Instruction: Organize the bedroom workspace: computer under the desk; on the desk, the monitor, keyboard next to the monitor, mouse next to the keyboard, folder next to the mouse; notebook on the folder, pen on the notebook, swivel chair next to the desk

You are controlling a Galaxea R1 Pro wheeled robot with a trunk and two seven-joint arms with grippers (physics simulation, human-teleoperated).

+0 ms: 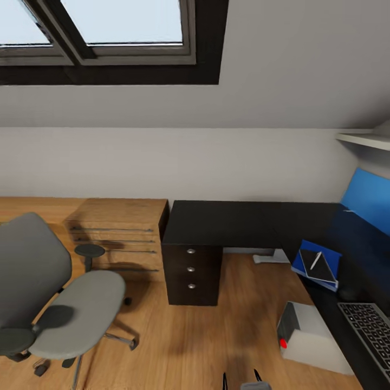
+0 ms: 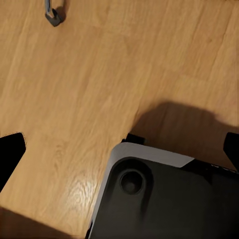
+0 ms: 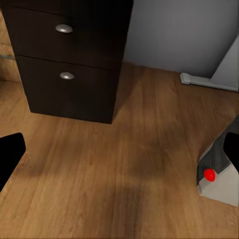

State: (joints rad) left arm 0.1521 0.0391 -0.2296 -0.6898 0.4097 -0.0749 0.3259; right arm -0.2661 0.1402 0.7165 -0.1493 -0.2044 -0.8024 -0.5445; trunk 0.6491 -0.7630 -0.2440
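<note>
We see both pincers wide open, holding nothing, over the wood floor (image 3: 124,164). The black L-shaped worktop (image 1: 227,222) carries the bright blue folder (image 1: 317,264), with the dark notebook (image 1: 317,265) and pale pen (image 1: 315,260) stacked on it, near the grey-framed keyboard (image 1: 371,327). The grey swivel chair (image 1: 65,303) stands well apart.

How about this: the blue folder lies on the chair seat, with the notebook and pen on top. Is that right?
Not quite. The folder lies on the desk, not on the chair seat, as the head view shows. The notebook and pen are on top.
</note>
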